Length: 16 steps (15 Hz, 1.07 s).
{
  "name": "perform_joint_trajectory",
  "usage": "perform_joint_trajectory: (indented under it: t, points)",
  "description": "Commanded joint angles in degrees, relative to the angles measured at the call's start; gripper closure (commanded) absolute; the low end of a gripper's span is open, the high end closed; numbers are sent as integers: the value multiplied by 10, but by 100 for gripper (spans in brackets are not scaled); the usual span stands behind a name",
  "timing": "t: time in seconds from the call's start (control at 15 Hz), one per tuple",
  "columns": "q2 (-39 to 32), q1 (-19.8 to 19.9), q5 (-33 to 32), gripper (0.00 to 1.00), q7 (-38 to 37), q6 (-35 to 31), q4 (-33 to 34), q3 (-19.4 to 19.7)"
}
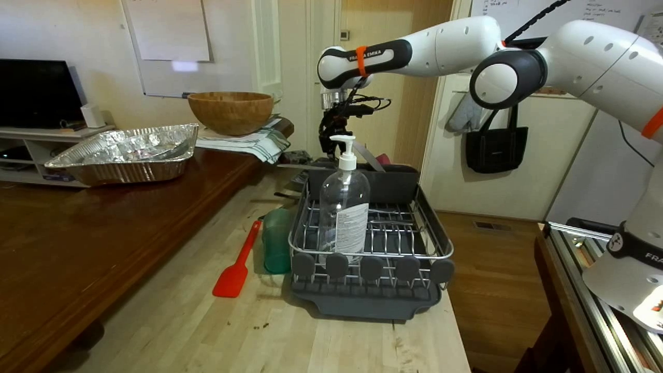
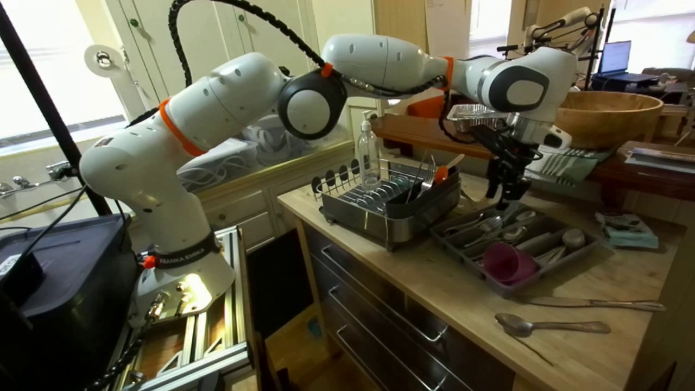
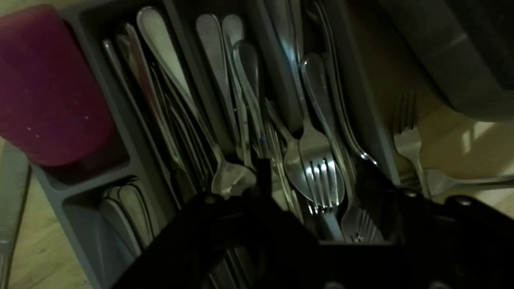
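My gripper (image 3: 314, 163) is open and empty, its dark fingers spread above the grey cutlery tray (image 2: 578, 255). In the wrist view, a silver fork (image 3: 315, 140) lies over a spoon bowl (image 3: 295, 170) between the fingers. Another fork (image 3: 355, 224) lies lower, partly hidden by the gripper. A spoon (image 3: 233, 176) lies beside the left finger. Several more utensils fill the compartments. A pink cup (image 3: 52, 88) lies in a corner compartment; it also shows in an exterior view (image 2: 507, 263). In an exterior view the fingertips (image 2: 502, 196) point down at the tray's far part; whether they touch anything cannot be told.
A dish rack (image 1: 362, 300) with a clear pump bottle (image 1: 352, 228) stands beside the tray. A green cup (image 1: 276, 241) and red spatula (image 1: 238, 269) lie by it. A knife (image 2: 597, 304) and spoon (image 2: 564, 326) lie on the counter. A wooden bowl (image 2: 608, 117) stands on the raised ledge.
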State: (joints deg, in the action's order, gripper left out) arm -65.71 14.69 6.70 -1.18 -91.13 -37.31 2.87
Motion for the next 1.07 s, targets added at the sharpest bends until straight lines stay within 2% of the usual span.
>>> perform_joint_trajectory:
  t: [0.0,0.13,0.27,0.53,0.87,1.0]
  points:
    - [31,-15,-28,10,-44,25,0,29]
    - [59,-23,-46,0,-82,13,-17,51]
    - [83,-26,-70,0,-80,4,-35,69]
    - [122,-17,-96,0,59,-13,-92,64]
    - [156,-5,-102,0,211,-75,-223,54]
    - [162,-2,-99,0,238,-92,-278,58]
